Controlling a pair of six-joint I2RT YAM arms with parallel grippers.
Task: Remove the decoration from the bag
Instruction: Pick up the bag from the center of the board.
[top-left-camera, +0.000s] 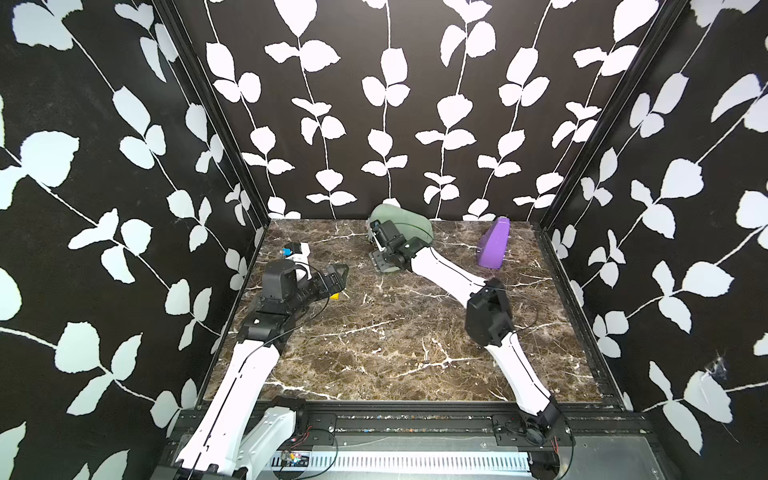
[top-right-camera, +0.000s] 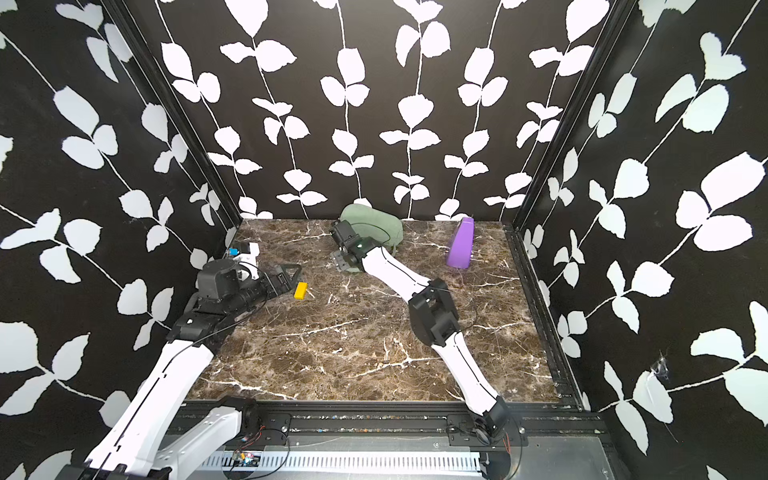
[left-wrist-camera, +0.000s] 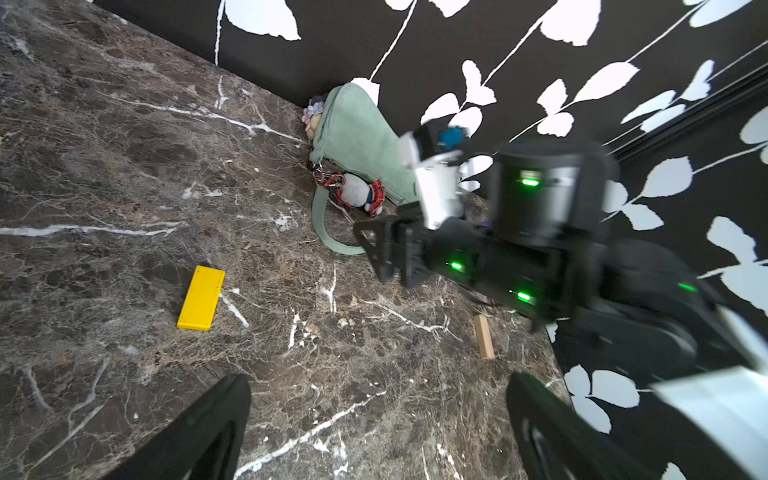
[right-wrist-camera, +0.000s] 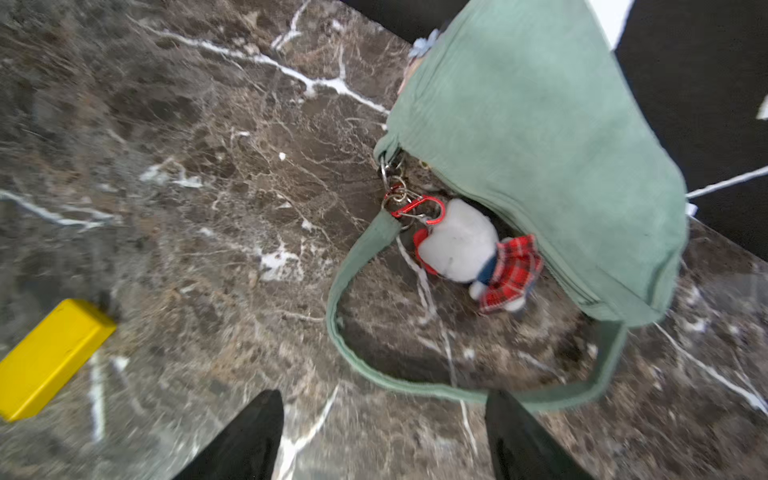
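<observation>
Bag (right-wrist-camera: 519, 145) lies at the far edge of the desk (right-wrist-camera: 166, 166), against the back wall, with its strap (right-wrist-camera: 345, 299) looped out toward the arms. The decoration is taken to be the small plush doll (right-wrist-camera: 457, 245), white head and red plaid dress. It is tucked against the bag and hung by a red carabiner (right-wrist-camera: 415, 208) from metal rings at the strap's end.

Right gripper (right-wrist-camera: 384, 405) is poised near the strap loop, jaws parted, nothing between them. Left gripper (left-wrist-camera: 380, 380) sits by the yellow block (left-wrist-camera: 201, 297), jaws wide and empty.

Step judged: approach for the grasp.
- The doll's body is better taken than the strap.
- The bag will likely need pinning by the left arm, as soft fabric is apt to be dragged along.
- The carabiner gate should be worked off its ring. A straight pull is unlikely to free it.
</observation>
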